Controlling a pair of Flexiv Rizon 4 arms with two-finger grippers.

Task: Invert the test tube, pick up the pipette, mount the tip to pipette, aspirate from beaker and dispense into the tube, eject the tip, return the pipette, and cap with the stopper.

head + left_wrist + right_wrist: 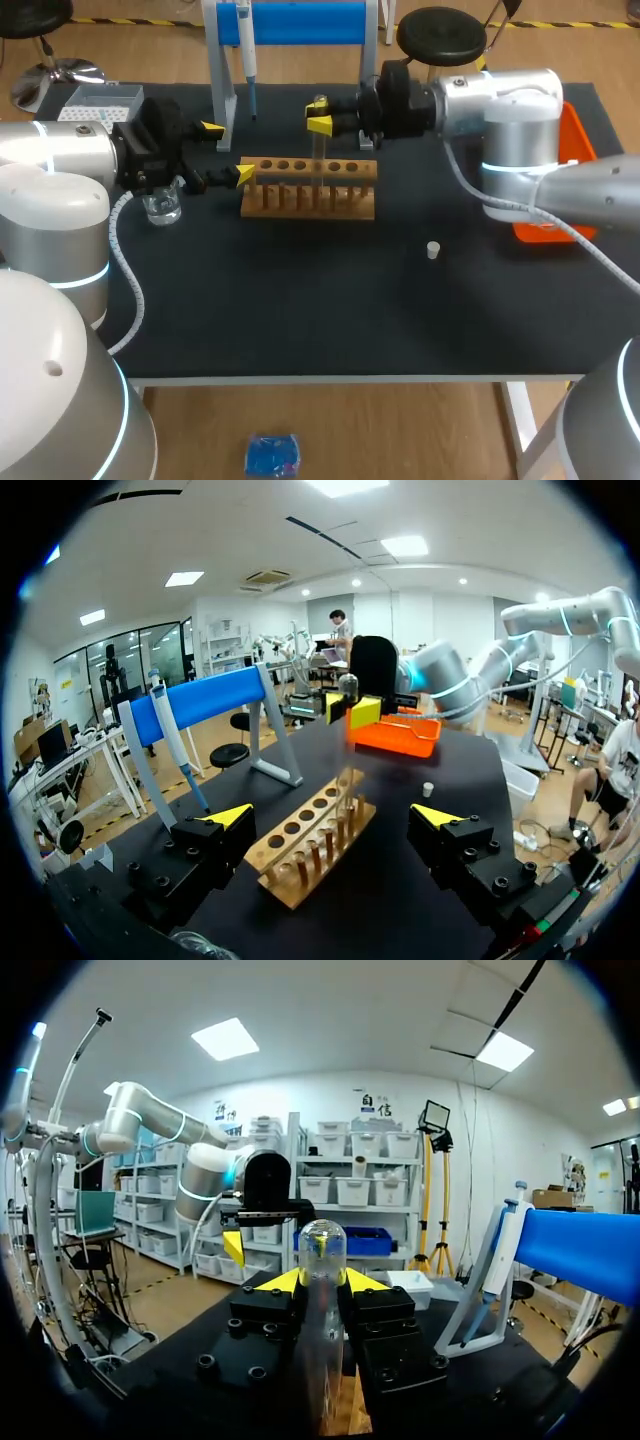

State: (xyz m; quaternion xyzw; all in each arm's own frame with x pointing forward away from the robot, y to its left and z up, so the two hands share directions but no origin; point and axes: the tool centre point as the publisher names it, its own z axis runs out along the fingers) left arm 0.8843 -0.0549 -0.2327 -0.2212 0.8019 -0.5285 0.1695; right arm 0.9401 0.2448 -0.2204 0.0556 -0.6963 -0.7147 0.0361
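The beaker [162, 208] stands under the left arm. The left gripper [228, 150] is open and empty, beside the rack [308, 190]. The right gripper [319, 118] clamps the test tube [322, 1245] over the rack. The stopper [433, 250] lies well apart.

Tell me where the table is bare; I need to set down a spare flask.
Bare: the wide front strip of the table between the wooden rack and the near edge, save the small stopper. Crowded: the back, around the rack, beaker, pipette stand, left gripper and right gripper holding the test tube.
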